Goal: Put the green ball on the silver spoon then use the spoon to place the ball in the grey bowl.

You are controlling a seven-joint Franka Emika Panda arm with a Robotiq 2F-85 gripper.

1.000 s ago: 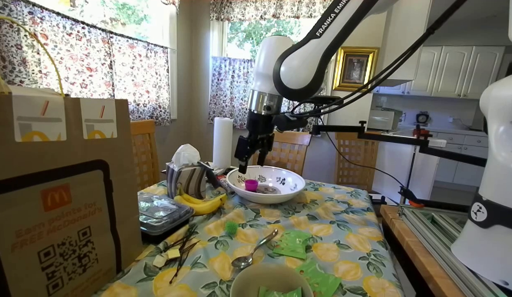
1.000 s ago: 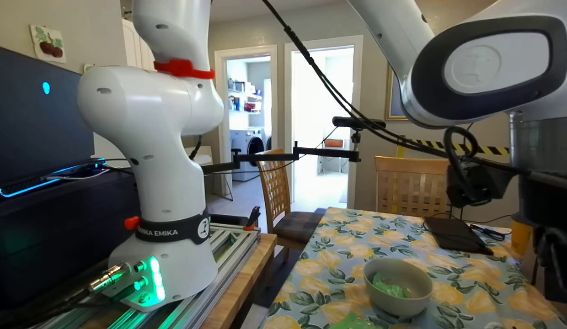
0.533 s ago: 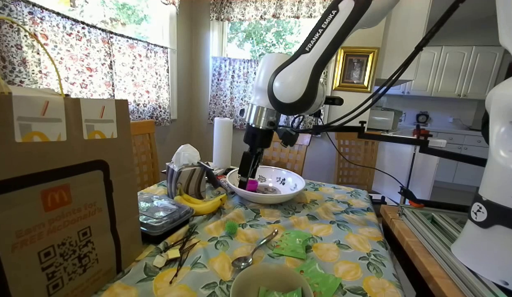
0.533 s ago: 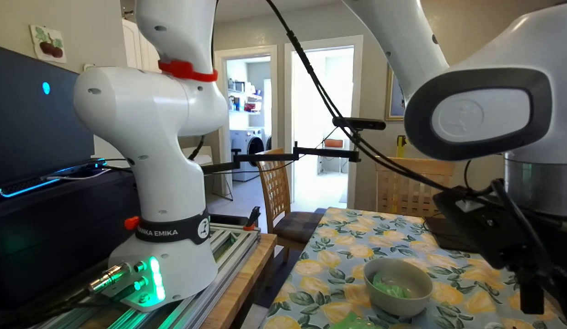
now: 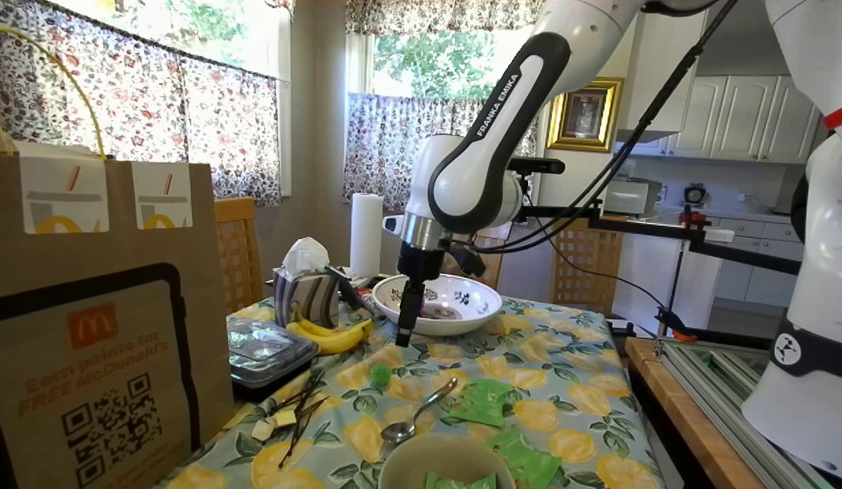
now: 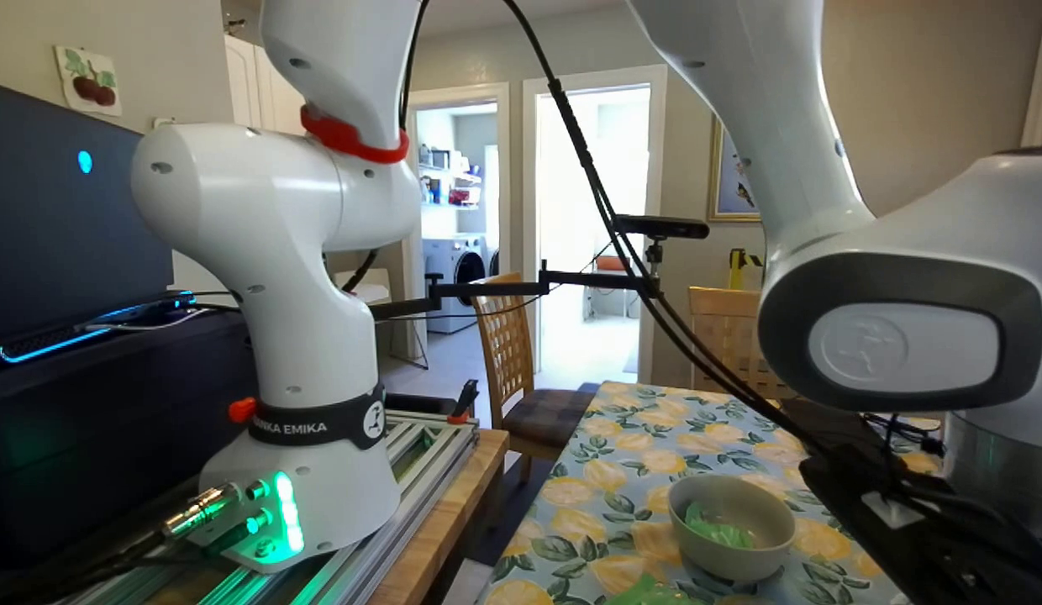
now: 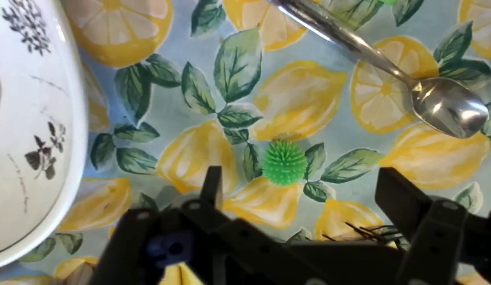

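The green spiky ball [image 5: 380,374] rests on the lemon tablecloth; it also shows in the wrist view [image 7: 284,162]. The silver spoon [image 5: 398,432] lies bowl-up near it, toward the grey bowl, and shows at the upper right of the wrist view [image 7: 447,105]. The grey bowl [image 5: 448,448] holds a green packet; it shows in both exterior views [image 6: 723,556]. My gripper [image 5: 405,334] hangs above the table, in front of the white dish and higher than the ball. In the wrist view the gripper [image 7: 301,182] is open and empty, with the ball ahead, between the lines of its fingers.
A large white dish [image 5: 468,316] stands behind the gripper, its rim [image 7: 77,118] close on the left in the wrist view. Bananas [image 5: 336,337], a plastic box [image 5: 268,346], dark sticks [image 5: 300,414] and green packets [image 5: 481,401] lie around. A paper bag [image 5: 136,251] stands at the side.
My arm has come down. The gripper has moved from above the white dish to lower down, in front of its rim and closer to the ball. The ball, spoon and bowls have not moved.
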